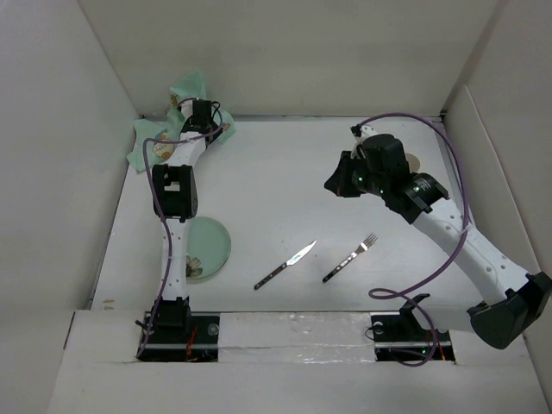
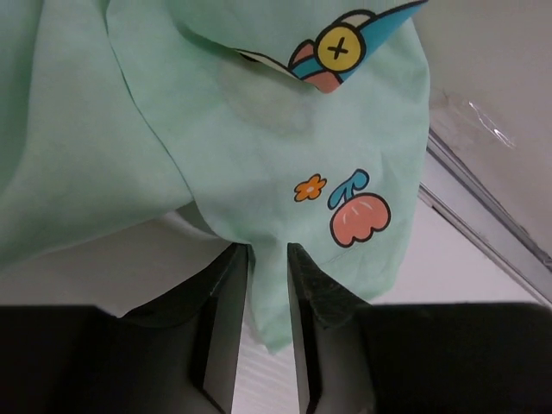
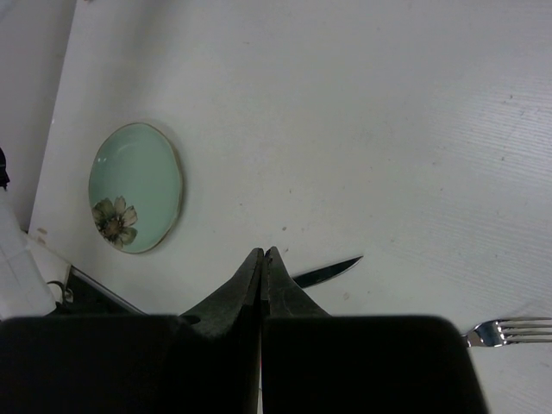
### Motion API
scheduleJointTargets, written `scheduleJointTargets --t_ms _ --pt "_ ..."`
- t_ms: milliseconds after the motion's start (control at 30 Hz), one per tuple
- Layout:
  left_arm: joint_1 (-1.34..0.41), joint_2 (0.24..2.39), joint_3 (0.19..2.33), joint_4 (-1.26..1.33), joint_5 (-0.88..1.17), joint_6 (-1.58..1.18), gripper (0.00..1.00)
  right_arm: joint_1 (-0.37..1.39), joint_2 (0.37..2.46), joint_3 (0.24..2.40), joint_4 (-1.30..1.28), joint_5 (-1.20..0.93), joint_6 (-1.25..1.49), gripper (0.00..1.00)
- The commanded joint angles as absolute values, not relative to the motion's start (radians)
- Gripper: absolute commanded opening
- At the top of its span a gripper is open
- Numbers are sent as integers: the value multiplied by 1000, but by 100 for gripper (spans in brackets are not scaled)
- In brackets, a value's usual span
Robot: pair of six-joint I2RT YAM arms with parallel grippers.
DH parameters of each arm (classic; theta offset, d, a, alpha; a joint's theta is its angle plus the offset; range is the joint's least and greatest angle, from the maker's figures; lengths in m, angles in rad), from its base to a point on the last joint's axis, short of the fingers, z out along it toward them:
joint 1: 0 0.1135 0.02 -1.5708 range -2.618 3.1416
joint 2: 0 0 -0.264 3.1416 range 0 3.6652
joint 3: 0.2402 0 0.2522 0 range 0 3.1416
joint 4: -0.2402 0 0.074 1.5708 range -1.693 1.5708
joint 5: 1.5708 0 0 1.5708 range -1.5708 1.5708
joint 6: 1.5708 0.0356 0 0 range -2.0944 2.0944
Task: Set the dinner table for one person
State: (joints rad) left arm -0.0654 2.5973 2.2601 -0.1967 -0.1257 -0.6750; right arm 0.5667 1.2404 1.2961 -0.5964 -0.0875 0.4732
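Checking in from the desk: what have your two grippers got?

My left gripper [image 2: 267,293] is closing on a fold of the mint-green placemat [image 2: 259,129]. The cloth lies bunched beyond the fingers [image 2: 226,319], with its cherry print facing the wrist camera. My right gripper [image 3: 261,259] is pinched fully closed with nothing between the tips, hovering above the bare surface.

And where does everything sit from the top camera?

I'm taking the middle of the dinner table [image 1: 276,164] as the dial; the table fills the floor between the white walls. The placemat is crumpled at 10 o'clock, up in the far left corner, with my left gripper on it. My right gripper hangs at 2 o'clock. The green flowered plate [image 1: 211,244] lies at 8 o'clock, and my left arm crosses over its left edge. The knife [image 1: 285,264] lies at 6 o'clock and the fork [image 1: 350,258] at 4 o'clock. They are near each other but not touching, and both slant with their handles toward the near edge.
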Motion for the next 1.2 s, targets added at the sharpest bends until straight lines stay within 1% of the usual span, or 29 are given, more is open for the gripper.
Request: scheduleJointTargets --t_ms 0,33,67,133,267,367,400,467,500,633,700,800,867,933,967,1000,1033,1067,1100,1133,1167 --pt "-64 2622 2321 -143 -155 -703 22 581 1241 1347 -578 -61 488 0" --pt "-64 2623 2324 -143 -153 -700 19 590 1243 1351 -581 -58 489 0" --pt "-64 2622 2324 -140 -150 -695 11 591 1244 1351 -583 -54 489 0" --pt "-64 2606 2312 -134 -114 -683 0 600 1244 1345 -569 -49 491 0" --pt "-89 2565 2272 -115 -94 -646 0 600 1252 1342 -549 -48 497 0" --pt "-149 2467 2140 -55 -68 -611 0 600 1258 1341 -517 -45 499 0" --pt "-190 2438 2056 -37 -54 -604 0 600 1259 1335 -506 -43 497 0" --pt "-239 2353 1978 -8 -31 -591 0 600 1264 1333 -479 -34 494 0" --pt "-289 2324 1900 23 -23 -585 0 600 1269 1338 -471 -31 495 0" --pt "-408 2186 1737 57 41 -600 0 578 1307 1373 -480 -6 505 0" --pt "-452 2143 1637 83 86 -618 0 566 1336 1381 -486 49 508 0" --pt "-546 2077 1556 98 120 -646 0 543 1361 1376 -495 90 526 0" --pt "-602 2037 1537 80 94 -663 0 531 1364 1358 -491 94 541 0" --pt "-623 1999 1505 83 98 -678 0 522 1355 1344 -483 106 545 0" --pt "-623 1991 1502 77 103 -693 12 522 1344 1319 -471 121 546 0" --pt "-623 1979 1494 74 107 -695 22 522 1326 1306 -456 123 548 4" --pt "-623 1959 1497 57 104 -690 32 511 1319 1292 -433 123 551 15" --pt "-623 1948 1503 39 80 -669 44 511 1313 1279 -423 120 552 20" --pt "-605 1933 1514 23 69 -658 48 502 1310 1260 -416 118 555 25" --pt "-582 1887 1522 3 25 -616 54 488 1312 1229 -393 106 567 39" --pt "-581 1887 1522 3 25 -615 54 488 1312 1229 -393 106 568 39"
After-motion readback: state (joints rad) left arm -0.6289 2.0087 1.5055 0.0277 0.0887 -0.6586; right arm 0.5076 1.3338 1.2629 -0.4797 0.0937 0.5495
